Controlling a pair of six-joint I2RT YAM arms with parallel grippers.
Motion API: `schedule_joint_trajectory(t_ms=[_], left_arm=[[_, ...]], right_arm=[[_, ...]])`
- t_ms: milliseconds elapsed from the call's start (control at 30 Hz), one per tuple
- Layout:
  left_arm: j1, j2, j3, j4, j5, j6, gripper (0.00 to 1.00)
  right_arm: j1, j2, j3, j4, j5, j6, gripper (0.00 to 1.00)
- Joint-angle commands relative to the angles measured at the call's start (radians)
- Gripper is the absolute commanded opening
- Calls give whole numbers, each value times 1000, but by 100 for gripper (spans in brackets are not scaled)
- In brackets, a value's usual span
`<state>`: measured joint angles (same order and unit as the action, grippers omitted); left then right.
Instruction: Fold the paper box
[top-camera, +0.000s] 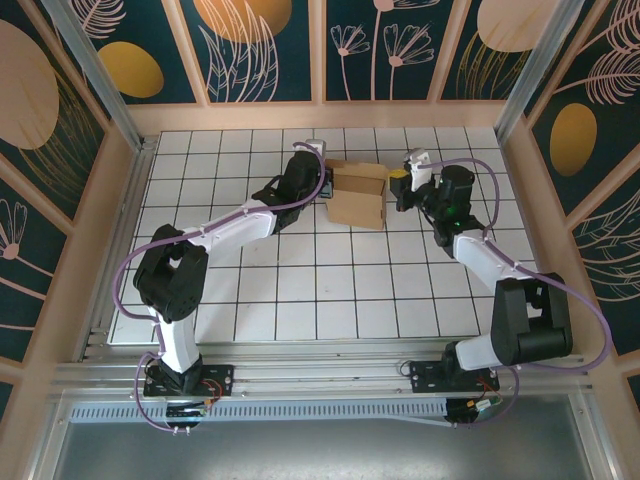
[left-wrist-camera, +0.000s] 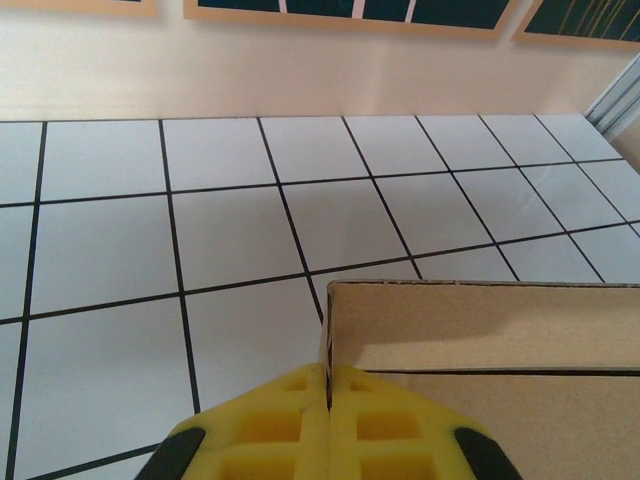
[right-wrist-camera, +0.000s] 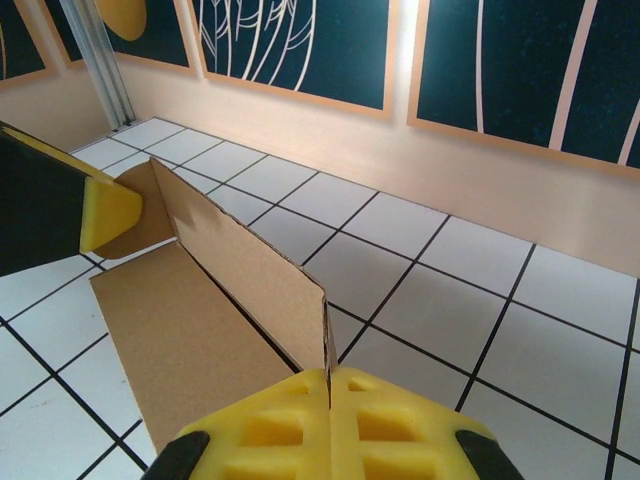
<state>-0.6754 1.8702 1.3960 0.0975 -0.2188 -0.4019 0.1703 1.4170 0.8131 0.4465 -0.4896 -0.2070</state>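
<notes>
The paper box (top-camera: 358, 197) is held up over the far middle part of the white gridded table (top-camera: 250, 290), just between the two arms, which are reaching in toward it from either side. It is partly folded: in the right wrist view a brown panel is held above the tiles while a long wall is standing upright along one of its edges. The left gripper (left-wrist-camera: 328, 400) is pinching the left end of the box, its yellow fingers (left-wrist-camera: 285, 425) pressing together on a thin cardboard edge with no gap showing beside the sheet. The right gripper (right-wrist-camera: 329, 395) is doing the same at the opposite end, its yellow pads (right-wrist-camera: 385, 425) closing tight on the end of the upright wall. Patterned dark panels are enclosing the table behind the box.
</notes>
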Motion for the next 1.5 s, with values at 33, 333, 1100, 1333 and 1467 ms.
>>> schedule_joint_trajectory(t_ms=[33,333,1100,1333,1467], left_arm=[[-16,-11,3,-28,49,2,0],[-16,-15,-53,-33,46,-19,0],[-17,7,-116,-51,62,2,0],[-18,-14,-164,-26,130,-24,0],[-19,-18,-187,-12,146,-43,0]], right_arm=[[9,16,-2,71,-10,11,0],[6,14,1,49,-35,-4,0],[-3,3,-42,80,-61,-20,0],[-6,-10,-68,88,-59,-13,0],[-5,-19,-87,92,-43,6,0]])
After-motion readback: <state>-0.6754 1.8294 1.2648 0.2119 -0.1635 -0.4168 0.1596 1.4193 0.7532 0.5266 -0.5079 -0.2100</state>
